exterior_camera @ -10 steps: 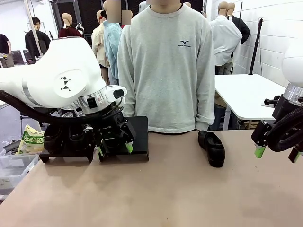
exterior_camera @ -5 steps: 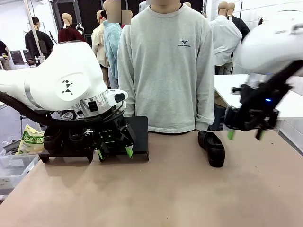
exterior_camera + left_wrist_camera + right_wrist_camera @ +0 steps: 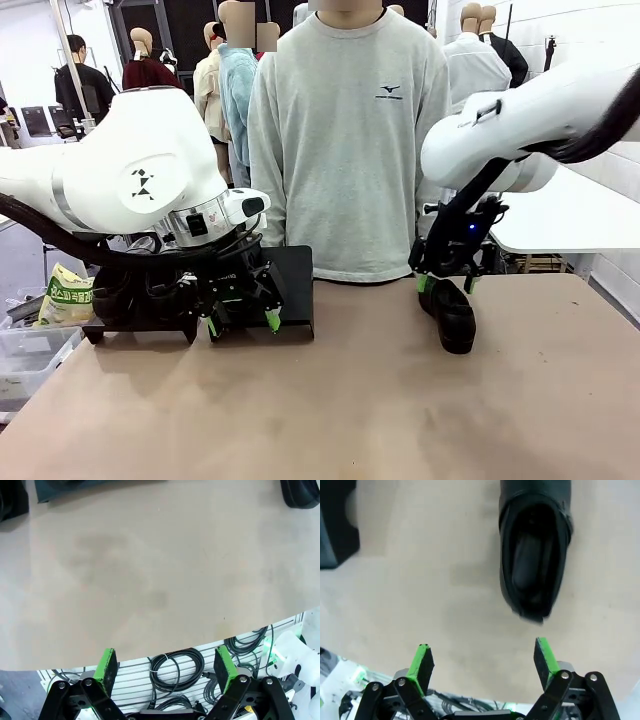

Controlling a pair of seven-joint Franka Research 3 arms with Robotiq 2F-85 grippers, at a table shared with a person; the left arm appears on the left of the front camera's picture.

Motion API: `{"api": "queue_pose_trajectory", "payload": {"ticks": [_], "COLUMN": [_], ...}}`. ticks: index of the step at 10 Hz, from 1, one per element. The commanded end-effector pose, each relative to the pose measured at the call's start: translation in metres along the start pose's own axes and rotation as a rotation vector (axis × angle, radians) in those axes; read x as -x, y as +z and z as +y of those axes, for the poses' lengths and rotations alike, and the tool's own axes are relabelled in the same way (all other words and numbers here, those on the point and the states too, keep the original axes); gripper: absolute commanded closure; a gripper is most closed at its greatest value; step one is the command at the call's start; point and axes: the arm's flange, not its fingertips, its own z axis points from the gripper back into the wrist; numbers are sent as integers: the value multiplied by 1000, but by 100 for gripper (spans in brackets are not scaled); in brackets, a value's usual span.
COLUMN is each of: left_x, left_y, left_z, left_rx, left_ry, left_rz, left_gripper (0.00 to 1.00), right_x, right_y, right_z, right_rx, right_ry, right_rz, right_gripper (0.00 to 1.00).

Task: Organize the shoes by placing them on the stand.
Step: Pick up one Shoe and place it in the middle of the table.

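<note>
One glossy black shoe (image 3: pixel 452 314) lies on the tan table at the far right, toe pointing away from me. My right gripper (image 3: pixel 442 284) hangs open just above its heel end. In the right wrist view the shoe (image 3: pixel 535 565) shows its open top ahead of the spread green pads (image 3: pixel 422 659), offset toward one finger. The black stand (image 3: pixel 295 268) sits at the far left edge. Dark glossy shapes (image 3: pixel 125 295) on it look like shoes, partly hidden by my left arm. My left gripper (image 3: pixel 240 320) is open in front of the stand, and its wrist view looks down at bare tabletop past open fingers (image 3: pixel 224 664).
A person in a grey sweatshirt (image 3: pixel 350 150) stands at the far edge between stand and shoe. A clear bin (image 3: pixel 30 360) and a snack bag (image 3: pixel 65 297) sit off the table's left side. A white table (image 3: pixel 570 215) stands behind on the right.
My right arm has swung in from the right edge across the table and now hovers over the shoe. The left gripper has hardly moved.
</note>
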Motion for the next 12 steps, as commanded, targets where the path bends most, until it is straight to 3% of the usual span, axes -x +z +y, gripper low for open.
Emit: {"api": "queue_pose_trajectory", "payload": {"ticks": [1, 6, 12], "left_x": [0, 0, 0], "left_y": [2, 2, 2], "left_z": [2, 2, 2], "left_rx": [-8, -8, -8], "left_ry": [-4, -4, -4], "left_rz": [4, 4, 4], "left_gripper": [0, 0, 0], "right_x": [-27, -58, -58], "right_y": [-13, -49, -69], "right_z": [7, 9, 13], "right_rx": [41, 88, 27], "right_ry": [-3, 27, -59], "right_rz": [-24, -83, -31], "right_gripper": [0, 0, 0]}}
